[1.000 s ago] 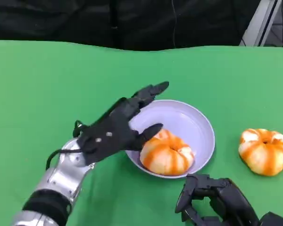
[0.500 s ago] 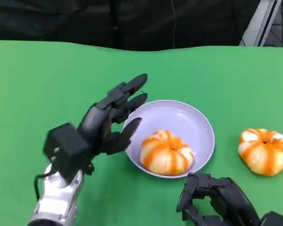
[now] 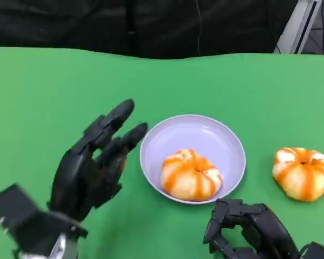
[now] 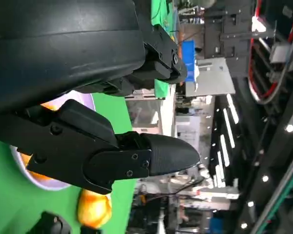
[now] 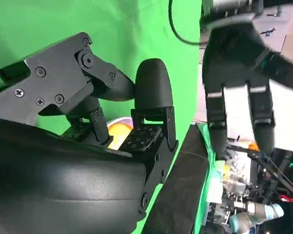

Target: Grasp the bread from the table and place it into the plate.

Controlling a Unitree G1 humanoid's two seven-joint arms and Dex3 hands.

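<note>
Left hand [image 3: 92, 167] released and raised, one bun already plated.

Just right of its spread fingers sits the round pale-lilac plastic plate [image 3: 218, 135] holding one orange-glazed, pumpkin-shaped bread bun [image 3: 190, 175]. Nearer the robot, the right hand [image 3: 248, 226] hangs with fingers curled on nothing; a second identical bun [image 3: 303, 172] lies on the green table [image 3: 43, 86] beyond it, probably the next grasp. Two buns, one plate.

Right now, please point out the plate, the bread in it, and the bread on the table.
plate [image 3: 208, 132], head view, bare inner floor
bread in plate [image 3: 190, 175], head view, top
bread on table [image 3: 304, 172], head view, top
</note>
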